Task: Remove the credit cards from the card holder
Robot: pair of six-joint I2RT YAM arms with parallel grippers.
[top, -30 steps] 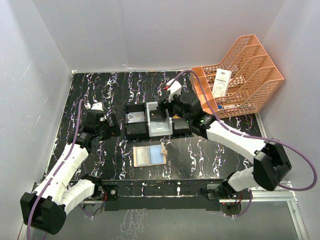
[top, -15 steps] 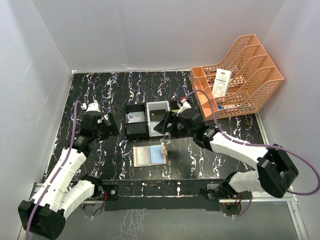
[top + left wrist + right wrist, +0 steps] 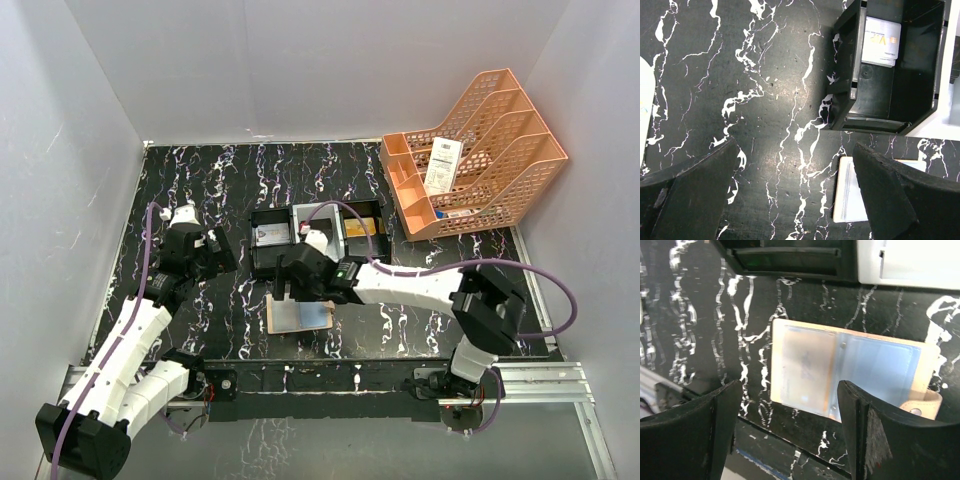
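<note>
The card holder (image 3: pixel 302 316) lies open on the marble table, tan with pale bluish slots (image 3: pixel 875 367) and a snap tab (image 3: pixel 921 407). A greyish card (image 3: pixel 807 365) shows through its left slot. My right gripper (image 3: pixel 293 287) hovers just above the holder's left half, open, with nothing between its fingers (image 3: pixel 872 437). A pale card (image 3: pixel 881 42) lies in the tray's left compartment. A gold card (image 3: pixel 362 228) lies in the right compartment. My left gripper (image 3: pixel 216 250) stands open over bare table left of the tray; the holder's edge (image 3: pixel 850 192) peeks beside its right finger.
The black-and-grey three-compartment tray (image 3: pixel 298 219) sits behind the holder. An orange file rack (image 3: pixel 480 160) with a white receipt (image 3: pixel 441 165) stands at the back right. White walls close in the table on three sides.
My right arm swung from the tray leftwards and towards the near edge, and now hangs over the card holder with its jaws wider. The left arm barely moved.
</note>
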